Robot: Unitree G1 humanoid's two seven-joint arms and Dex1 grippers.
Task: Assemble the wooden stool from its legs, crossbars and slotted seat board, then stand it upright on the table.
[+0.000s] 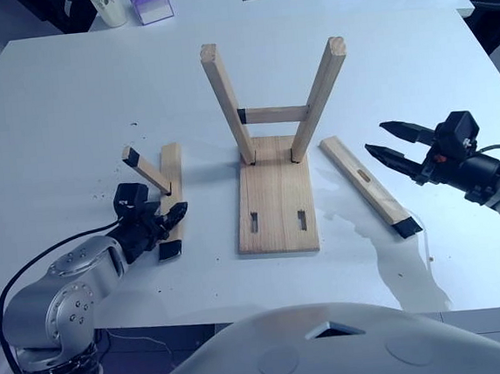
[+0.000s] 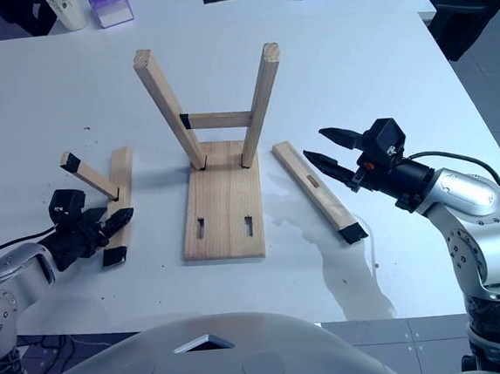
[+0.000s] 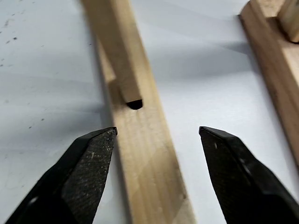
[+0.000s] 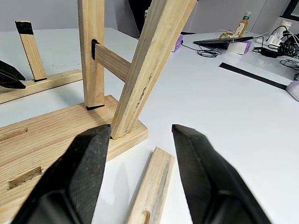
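Seat board: your slotted seat board (image 1: 275, 198) lies flat at the centre of the table (image 1: 67, 98). Its long axis runs up and down the frame, so its slots face up for the legs.
Fitted pair: two legs (image 1: 228, 101) (image 1: 319, 98) stand in the slots at the board's upper end and splay apart toward the top of the frame. A crossbar (image 1: 274, 114) bridges them, which probably keeps them upright unaided.
Open slots: the two slots (image 1: 256, 222) (image 1: 302, 220) near the lower end are unfilled, so by my reading you are about halfway.
Left leg: a loose leg (image 1: 172, 181) lies flat at left centre, nearly parallel to the board and apart from it. A short crossbar (image 1: 148, 168) is plugged into its mortise and leans to the upper left, black tip up.
Left gripper: your left gripper (image 3: 158, 132) has its jaws spread on either side of that leg's lower end, below the mortise. It grips nothing, and looks set to close across the narrow width.
Right leg: the other loose leg (image 1: 368, 184) lies flat just right of the board. It runs diagonally from upper left to lower right, with the mortise on top and the black-capped end at lower right.
Right gripper: your right gripper (image 1: 376, 137) hangs at right centre above and beside that leg. Its fingers are parted and empty, with the tips pointing left toward the fitted pair.
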